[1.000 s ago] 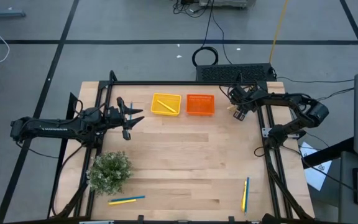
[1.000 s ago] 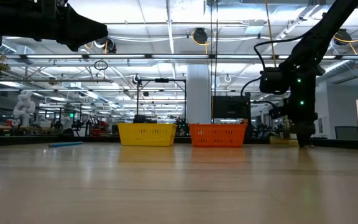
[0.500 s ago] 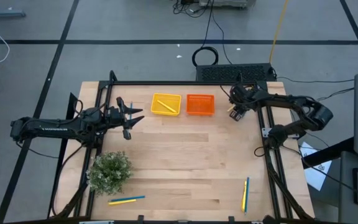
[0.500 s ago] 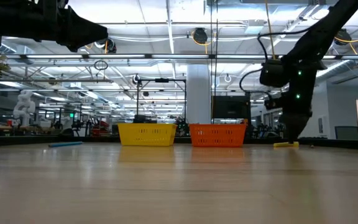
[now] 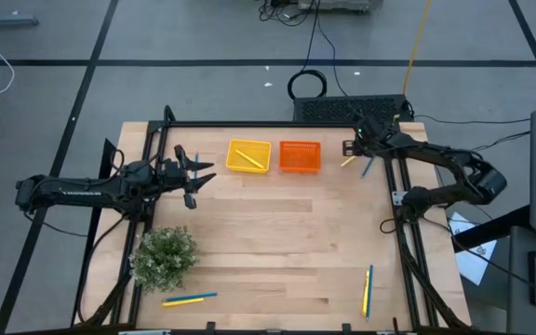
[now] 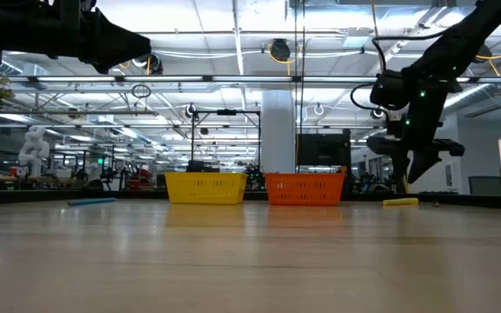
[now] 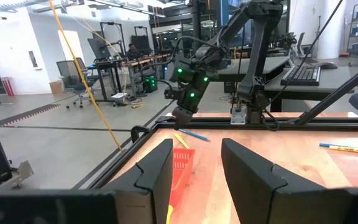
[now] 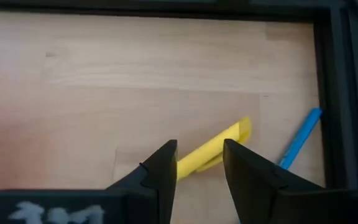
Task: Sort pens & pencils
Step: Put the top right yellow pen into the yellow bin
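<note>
Pens and pencils lie scattered over the tabletop (image 5: 268,233): a yellow stick (image 8: 213,149) and a blue stick (image 8: 299,138) lie apart on the wood in the far right corner, just beyond the orange tray (image 5: 300,156); a blue-and-yellow pair (image 5: 368,290) lies near the right front edge, another pair (image 5: 190,300) lies at the front by the plant (image 5: 166,256), and one blue stick (image 5: 181,154) lies beside the left arm. One yellow stick already rests in the yellow tray (image 5: 248,155). The right gripper (image 8: 199,167) hangs above the yellow stick, its fingers (image 8: 160,171) apart and clamped on nothing; the stick shows in the gap between them. The left gripper (image 7: 194,165) waits, fingers apart and empty, over the left side of the tabletop. Judgement: the step in hand is picking up the yellow stick at the far right corner. To do it well, the right gripper should come straight down with the fingers straddling the stick across its width, near its middle so it does not tip when lifted. The blue stick lies close by and the frame rail just beyond it; the fingers should keep clear of both. Closing should be firm, as a thin round stick may roll or slip.
</note>
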Controlling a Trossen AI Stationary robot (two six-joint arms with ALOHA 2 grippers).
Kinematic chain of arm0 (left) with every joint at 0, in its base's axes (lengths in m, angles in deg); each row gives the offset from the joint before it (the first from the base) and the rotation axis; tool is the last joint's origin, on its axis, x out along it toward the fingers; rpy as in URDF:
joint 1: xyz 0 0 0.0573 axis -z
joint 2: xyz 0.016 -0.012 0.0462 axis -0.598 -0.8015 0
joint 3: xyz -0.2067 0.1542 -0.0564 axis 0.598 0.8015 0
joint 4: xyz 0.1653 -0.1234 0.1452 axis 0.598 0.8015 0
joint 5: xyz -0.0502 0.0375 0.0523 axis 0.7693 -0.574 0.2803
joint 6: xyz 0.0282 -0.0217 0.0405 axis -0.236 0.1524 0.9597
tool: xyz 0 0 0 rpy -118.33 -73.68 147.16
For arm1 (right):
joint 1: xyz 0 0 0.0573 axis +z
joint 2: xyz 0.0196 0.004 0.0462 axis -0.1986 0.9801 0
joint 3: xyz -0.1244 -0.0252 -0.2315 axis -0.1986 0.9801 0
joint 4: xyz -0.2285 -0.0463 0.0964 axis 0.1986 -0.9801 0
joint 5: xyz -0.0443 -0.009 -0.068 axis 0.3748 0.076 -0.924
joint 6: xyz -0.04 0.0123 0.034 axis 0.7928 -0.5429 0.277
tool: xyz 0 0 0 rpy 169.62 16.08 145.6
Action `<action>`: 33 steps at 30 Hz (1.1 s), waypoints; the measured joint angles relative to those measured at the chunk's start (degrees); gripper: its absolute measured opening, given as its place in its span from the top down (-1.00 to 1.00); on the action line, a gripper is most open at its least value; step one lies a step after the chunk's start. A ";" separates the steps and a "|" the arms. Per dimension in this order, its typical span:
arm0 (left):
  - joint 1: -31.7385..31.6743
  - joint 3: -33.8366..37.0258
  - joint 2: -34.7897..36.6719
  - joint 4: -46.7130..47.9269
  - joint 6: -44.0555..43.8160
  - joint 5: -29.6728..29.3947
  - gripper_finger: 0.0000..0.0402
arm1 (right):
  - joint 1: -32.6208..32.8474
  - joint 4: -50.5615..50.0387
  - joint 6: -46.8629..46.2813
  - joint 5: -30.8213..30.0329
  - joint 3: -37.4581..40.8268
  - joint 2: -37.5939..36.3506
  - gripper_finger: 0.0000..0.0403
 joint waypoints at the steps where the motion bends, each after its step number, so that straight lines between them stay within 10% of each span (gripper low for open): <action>1: 0.00 0.00 0.00 0.00 -0.11 0.00 0.29 | -0.29 0.24 -1.10 0.00 -0.02 0.70 0.40; 33: 0.00 0.00 0.00 0.02 -0.41 0.06 0.29 | 1.51 5.36 -22.13 -5.44 1.65 11.57 0.40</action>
